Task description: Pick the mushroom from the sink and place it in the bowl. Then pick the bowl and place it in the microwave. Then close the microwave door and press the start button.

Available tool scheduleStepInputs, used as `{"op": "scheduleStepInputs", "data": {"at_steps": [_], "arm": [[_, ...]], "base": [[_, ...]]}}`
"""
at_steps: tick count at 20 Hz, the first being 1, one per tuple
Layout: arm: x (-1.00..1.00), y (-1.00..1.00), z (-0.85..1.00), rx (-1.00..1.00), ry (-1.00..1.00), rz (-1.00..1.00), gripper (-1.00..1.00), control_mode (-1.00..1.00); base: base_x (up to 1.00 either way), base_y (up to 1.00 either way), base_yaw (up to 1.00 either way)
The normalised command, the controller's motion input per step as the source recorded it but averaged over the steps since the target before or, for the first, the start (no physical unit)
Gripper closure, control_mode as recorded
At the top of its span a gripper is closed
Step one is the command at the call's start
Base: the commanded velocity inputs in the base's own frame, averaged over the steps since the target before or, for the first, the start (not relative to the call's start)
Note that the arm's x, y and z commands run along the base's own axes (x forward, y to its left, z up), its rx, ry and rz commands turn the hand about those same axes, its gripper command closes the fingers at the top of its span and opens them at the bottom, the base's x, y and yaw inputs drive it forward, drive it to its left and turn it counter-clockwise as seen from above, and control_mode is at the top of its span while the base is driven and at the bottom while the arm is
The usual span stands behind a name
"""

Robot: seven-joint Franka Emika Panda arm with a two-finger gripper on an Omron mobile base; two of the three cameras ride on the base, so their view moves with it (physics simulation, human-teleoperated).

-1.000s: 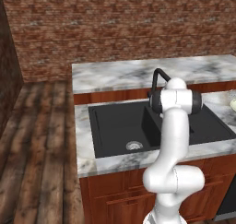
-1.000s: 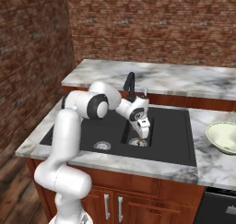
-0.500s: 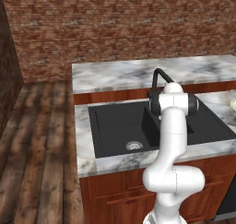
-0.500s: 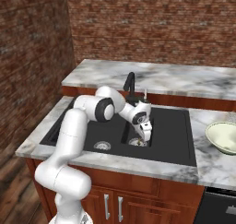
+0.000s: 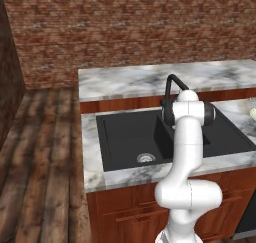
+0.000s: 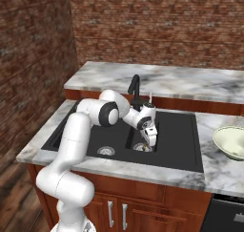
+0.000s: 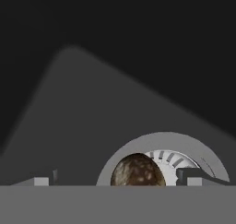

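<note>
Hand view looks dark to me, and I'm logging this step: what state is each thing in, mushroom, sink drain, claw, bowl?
mushroom: lying on the drain, between the fingertips, not lifted.
sink: dry, claw lowered into its right basin.
drain: open, partly covered by the mushroom.
claw: open, pointing down just over the drain.
bowl: upright on the counter right of the sink, looks empty.
faucet: no water running.

Flat, even rendered light, both base views sharp.
Hand view very dim inside the sink [image 7: 92, 103], with a paler wedge across its floor.
</note>
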Motion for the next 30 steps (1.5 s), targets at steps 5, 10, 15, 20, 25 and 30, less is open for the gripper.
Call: {"op": "scheduleStepInputs", "data": {"at_steps": [5, 10, 15, 20, 25, 30], "arm": [[0.08, -0.27, -0.24, 0.02, 0.0, 0.0, -1.0, -1.0], [-0.01, -0.21, -0.28, 0.03, -0.01, 0.0, -1.0, -1.0], [-0.04, -0.06, -0.22, 0.03, 0.0, 0.0, 1.0, -1.0], [-0.05, -0.01, -0.21, 0.03, 0.0, 0.0, 1.0, -1.0], [-0.07, 0.0, -0.12, 0.03, 0.0, 0.0, 1.0, -1.0], [-0.17, -0.07, -0.02, 0.06, -0.01, 0.0, 1.0, -1.0]], "base": [[0.0, 0.0, 0.0], [0.0, 0.0, 0.0], [0.0, 0.0, 0.0], [0.0, 0.0, 0.0], [0.0, 0.0, 0.0], [0.0, 0.0, 0.0]]}}
